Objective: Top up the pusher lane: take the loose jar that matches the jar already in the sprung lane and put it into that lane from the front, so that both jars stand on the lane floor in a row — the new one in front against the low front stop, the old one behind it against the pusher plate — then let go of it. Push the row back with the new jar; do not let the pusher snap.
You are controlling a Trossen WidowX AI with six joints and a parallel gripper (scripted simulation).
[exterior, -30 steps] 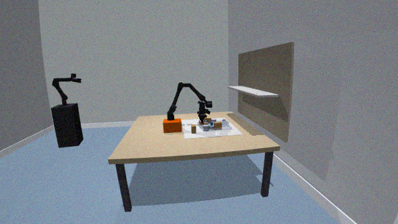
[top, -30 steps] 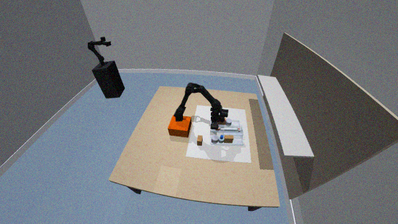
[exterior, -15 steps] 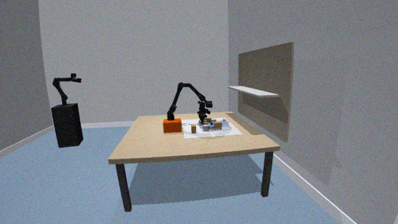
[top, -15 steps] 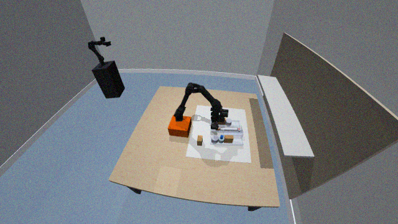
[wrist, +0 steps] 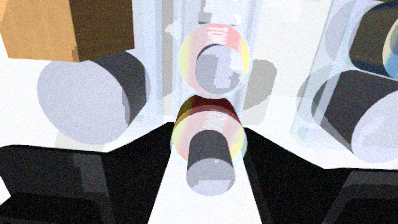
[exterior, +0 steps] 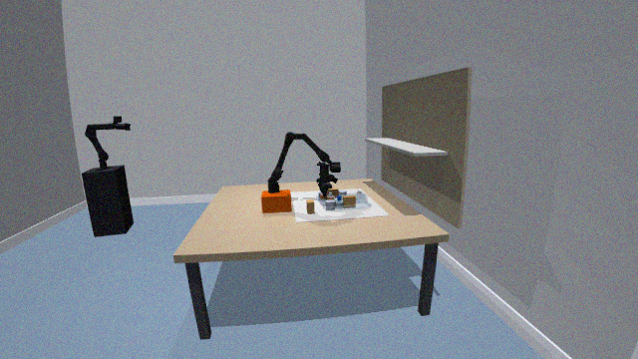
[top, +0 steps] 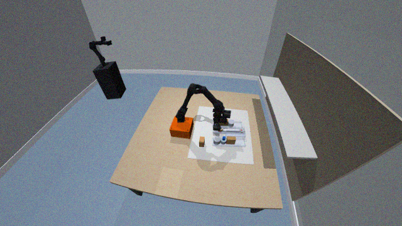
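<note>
My gripper (wrist: 207, 130) (top: 217, 128) (exterior: 325, 195) is shut on a jar with a grey cap (wrist: 210, 176), a pale pink-and-yellow shoulder and a dark red side. It is at the near end of the middle clear lane (wrist: 170, 55). The matching jar (wrist: 215, 37), pink and yellow with a grey cap, stands just ahead in that lane. The two look very close; I cannot tell if they touch. Whether the held jar's base is on the lane floor or above it, and the low front stop, are hidden. The pusher plate is not clear behind the lane jar.
A wide grey-topped jar (wrist: 82, 102) and a wooden block (wrist: 37, 27) are left of the lane. To the right, another grey-topped jar (wrist: 382, 122) stands before a blue-topped one (top: 223, 138) and a block (top: 231, 140). A loose block (top: 201, 141) (exterior: 310, 206) stands on the white mat (top: 201, 154).
</note>
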